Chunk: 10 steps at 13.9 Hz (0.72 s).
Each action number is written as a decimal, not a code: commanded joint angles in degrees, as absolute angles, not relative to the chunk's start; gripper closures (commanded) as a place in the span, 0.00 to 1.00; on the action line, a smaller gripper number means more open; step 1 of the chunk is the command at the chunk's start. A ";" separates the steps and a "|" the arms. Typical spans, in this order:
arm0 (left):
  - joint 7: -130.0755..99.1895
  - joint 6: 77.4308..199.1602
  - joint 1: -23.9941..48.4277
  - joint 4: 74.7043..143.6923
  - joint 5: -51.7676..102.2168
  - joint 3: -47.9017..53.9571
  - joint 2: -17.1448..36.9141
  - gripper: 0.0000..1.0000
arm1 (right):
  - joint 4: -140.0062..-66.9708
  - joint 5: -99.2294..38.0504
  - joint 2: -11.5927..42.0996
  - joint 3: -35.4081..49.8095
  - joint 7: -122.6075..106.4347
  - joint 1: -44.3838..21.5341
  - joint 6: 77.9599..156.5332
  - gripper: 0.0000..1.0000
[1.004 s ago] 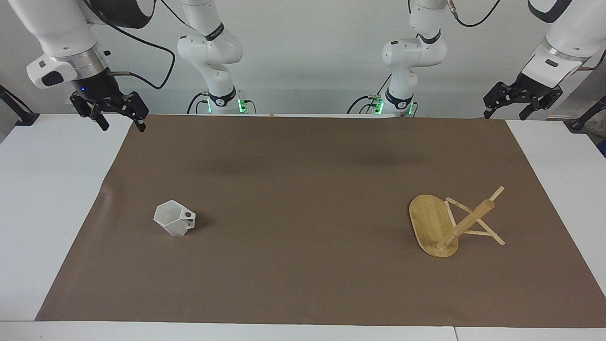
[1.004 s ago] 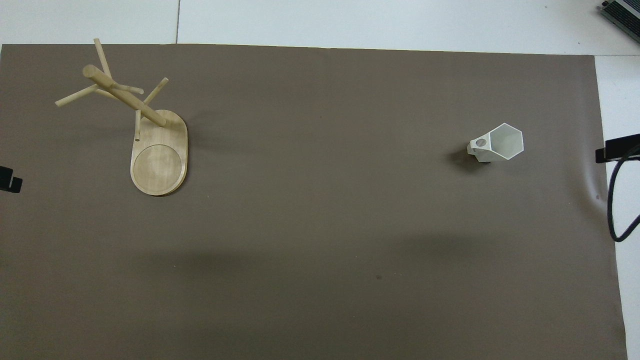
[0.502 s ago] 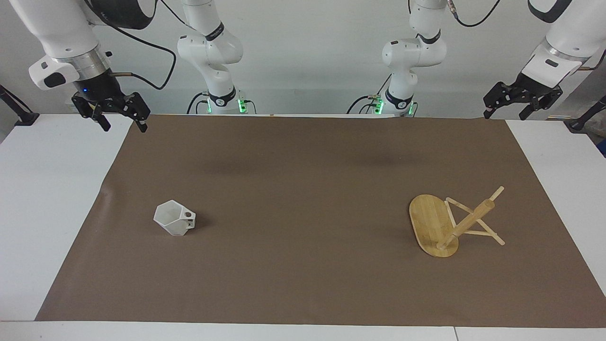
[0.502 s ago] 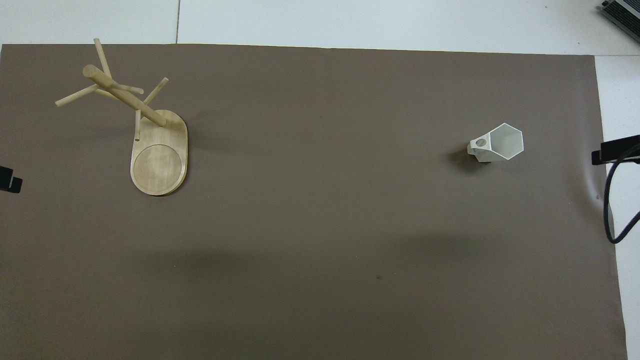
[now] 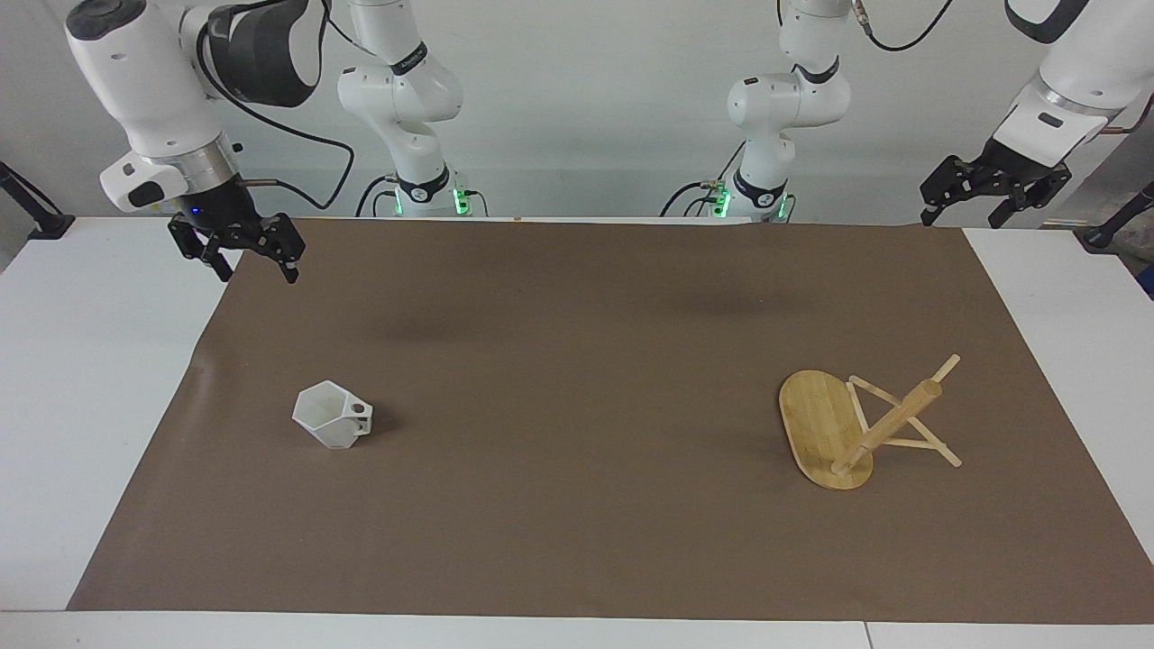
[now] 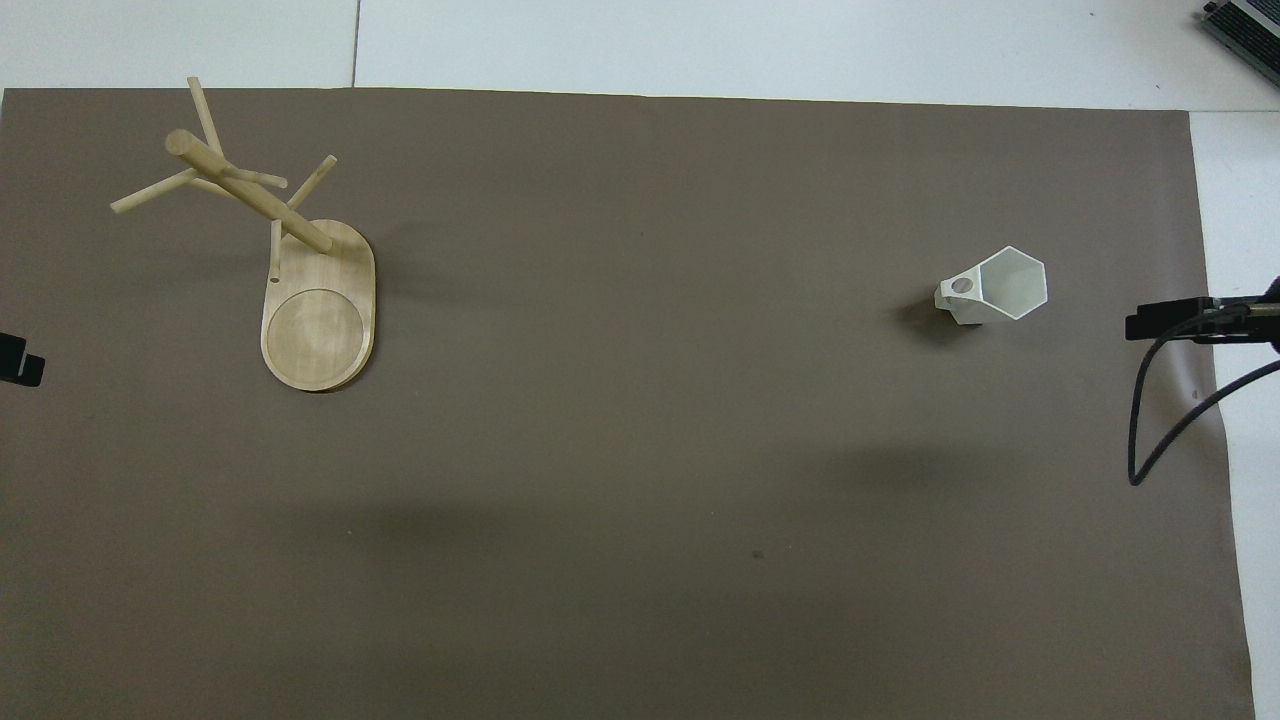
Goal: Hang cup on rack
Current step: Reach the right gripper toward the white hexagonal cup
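Note:
The white faceted cup [image 5: 332, 415] [image 6: 995, 285] stands upright on the brown mat toward the right arm's end, its handle pointing toward the rack. The bamboo rack [image 5: 856, 431] [image 6: 300, 290] stands on its oval base toward the left arm's end, with nothing on its pegs. My right gripper [image 5: 256, 275] hangs open and empty over the mat's side edge at the cup's end, well apart from the cup. One of its fingers [image 6: 1160, 323] shows at the edge of the overhead view. My left gripper [image 5: 961, 219] waits open and empty above the mat's other side edge at the rack's end.
The brown mat [image 5: 577, 361] covers most of the white table [image 5: 90, 361]. A black cable [image 6: 1150, 430] loops down from the right arm beside the cup's end of the mat. Two more arm bases [image 5: 424, 194] stand at the table's robot edge.
The right arm has swung down and inward, bringing its gripper lower over the mat's side edge and closer to the cup. The left arm, cup and rack have not moved.

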<state>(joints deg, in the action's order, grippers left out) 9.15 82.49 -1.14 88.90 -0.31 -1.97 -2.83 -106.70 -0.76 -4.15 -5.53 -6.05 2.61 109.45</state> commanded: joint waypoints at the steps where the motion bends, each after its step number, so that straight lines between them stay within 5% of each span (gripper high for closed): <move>1: 9.23 82.27 -0.97 90.18 -0.97 -2.11 -4.04 0.00 | -112.66 -0.88 -3.62 -5.01 -7.12 2.90 117.57 0.00; 10: 9.23 82.27 -0.97 90.18 -0.97 -2.11 -4.04 0.00 | -113.38 -0.88 10.63 -4.92 -11.60 2.90 138.15 0.00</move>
<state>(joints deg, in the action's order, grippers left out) 9.15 82.47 -1.14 88.90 -0.31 -1.97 -2.83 -113.33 -0.76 9.55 -5.28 -9.69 2.59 135.73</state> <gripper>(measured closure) 0.000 0.000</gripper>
